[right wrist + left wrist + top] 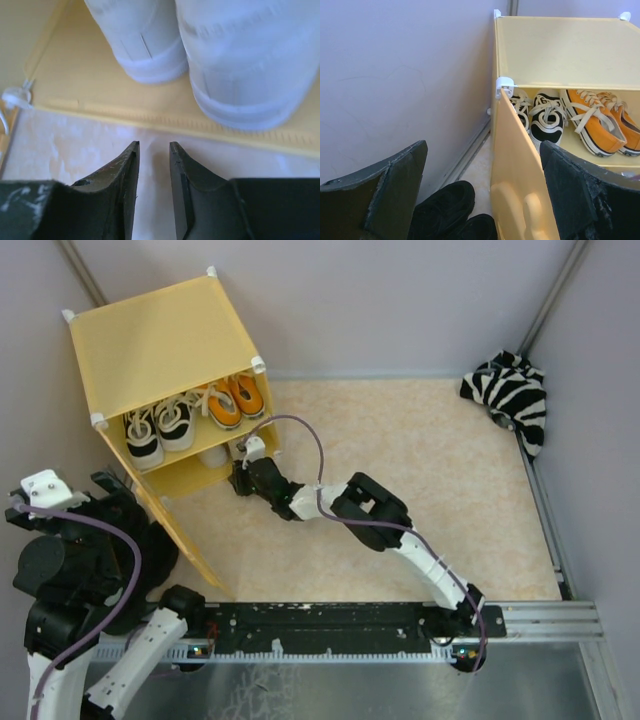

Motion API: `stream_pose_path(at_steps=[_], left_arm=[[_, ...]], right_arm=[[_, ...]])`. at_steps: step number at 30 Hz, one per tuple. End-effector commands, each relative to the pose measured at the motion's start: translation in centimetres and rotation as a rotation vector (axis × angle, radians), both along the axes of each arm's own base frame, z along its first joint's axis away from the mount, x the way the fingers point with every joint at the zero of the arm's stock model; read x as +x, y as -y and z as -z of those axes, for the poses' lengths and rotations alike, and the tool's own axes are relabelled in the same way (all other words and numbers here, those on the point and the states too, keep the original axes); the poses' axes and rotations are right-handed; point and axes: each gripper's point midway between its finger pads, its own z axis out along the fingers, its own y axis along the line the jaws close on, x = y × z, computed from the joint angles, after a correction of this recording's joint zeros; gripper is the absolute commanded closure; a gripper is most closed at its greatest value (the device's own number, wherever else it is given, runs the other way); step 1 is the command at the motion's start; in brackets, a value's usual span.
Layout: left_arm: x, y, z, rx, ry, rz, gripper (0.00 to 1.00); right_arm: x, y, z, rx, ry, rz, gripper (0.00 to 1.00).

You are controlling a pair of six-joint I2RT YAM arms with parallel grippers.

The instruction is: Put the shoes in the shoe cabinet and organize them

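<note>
Yellow plastic panels make up the shoe cabinet [165, 340], standing at the far left with its door [185, 540] swung open toward the arms. On its upper shelf sit a black-and-white pair [158, 427] and an orange pair [230, 400], toes outward. On the bottom level the white pair [210, 55] stands side by side, heels at the front lip, long axes running straight into the cabinet. The right gripper [152, 165] is the nearer one: it sits on the floor directly in front of those heels, apart from them, jaws narrow and holding nothing. The left gripper [480, 200] hangs back beside the door, jaws wide and empty.
</note>
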Motion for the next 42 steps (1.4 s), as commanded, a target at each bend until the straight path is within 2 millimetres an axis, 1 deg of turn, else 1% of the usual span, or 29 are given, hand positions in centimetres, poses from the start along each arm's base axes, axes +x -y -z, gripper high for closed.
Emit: stream_pose_path(at_steps=[1, 4, 7, 10, 11, 15, 17, 19, 23, 24, 26, 27, 28, 30, 31, 32, 35, 37, 39, 42], left_arm=[[-0.2, -0.7, -0.4, -0.033, 0.022, -0.056, 0.01], [-0.8, -1.5, 0.2, -0.036, 0.001, -0.099, 0.01], [-1.2, -2.0, 1.3, -0.031, -0.037, -0.139, 0.01], [-1.4, -2.5, 2.6, -0.012, -0.087, -0.181, 0.01], [-1.5, -2.6, 2.9, -0.004, -0.101, -0.191, 0.01], [-2.3, -3.4, 3.2, -0.035, -0.086, -0.244, 0.01], [-2.7, -3.6, 3.1, -0.067, -0.058, -0.251, 0.01], [-2.9, -3.7, 3.4, -0.075, -0.056, -0.247, 0.02], [-3.1, -3.4, 5.4, -0.108, -0.095, -0.230, 0.03], [-3.3, -3.3, 6.1, -0.115, -0.121, -0.219, 0.03], [-3.4, -2.7, 7.0, -0.154, -0.154, -0.177, 0.05], [-3.4, -2.4, 7.6, -0.168, -0.184, -0.158, 0.06], [-3.4, -2.1, 7.7, -0.177, -0.200, -0.143, 0.07], [-3.3, -1.4, 7.5, -0.201, -0.218, -0.090, 0.09], [-3.2, -0.9, 7.8, -0.213, -0.235, -0.069, 0.10], [-2.9, -0.4, 8.1, -0.227, -0.249, -0.043, 0.10], [-1.6, 1.5, 9.2, -0.258, -0.286, 0.025, 0.11], [-0.3, 2.7, 9.9, -0.253, -0.308, 0.065, 0.11], [1.2, 4.0, 10.0, -0.244, -0.313, 0.106, 0.11], [3.4, 5.5, 9.8, -0.239, -0.290, 0.145, 0.09]], right_arm=[[-2.2, 0.8, -12.9, 0.215, 0.082, -0.026, 0.67], [-4.4, 1.2, -14.2, 0.202, 0.072, -0.070, 0.61], [-5.9, 1.5, -15.2, 0.166, 0.067, -0.108, 0.59], [-6.2, 1.8, -15.8, 0.105, 0.064, -0.125, 0.56], [-6.3, 1.9, -16.4, 0.091, 0.072, -0.133, 0.55], [-6.5, 2.2, -17.8, 0.059, 0.109, -0.152, 0.55], [-6.4, 2.3, -17.9, 0.045, 0.110, -0.148, 0.55], [-6.1, 2.8, -17.5, 0.031, 0.102, -0.118, 0.55], [-5.9, 4.1, -16.5, -0.018, 0.067, -0.072, 0.55], [-5.9, 4.7, -15.9, -0.050, 0.051, -0.056, 0.55], [-5.5, 6.5, -15.4, -0.090, 0.040, 0.012, 0.55], [-5.3, 7.8, -15.1, -0.106, 0.040, 0.053, 0.54], [-5.1, 9.0, -15.2, -0.115, 0.041, 0.093, 0.53], [-4.6, 12.1, -15.3, -0.121, 0.027, 0.172, 0.51], [-4.3, 13.7, -15.4, -0.112, 0.012, 0.205, 0.51], [-3.7, 15.6, -15.1, -0.116, -0.001, 0.244, 0.51], [-2.7, 20.8, -15.0, -0.137, -0.017, 0.347, 0.50], [-2.5, 23.8, -16.0, -0.148, -0.026, 0.378, 0.47], [-2.3, 25.7, -16.7, -0.166, -0.036, 0.375, 0.43], [-2.3, 27.9, -17.9, -0.168, -0.064, 0.351, 0.41]])
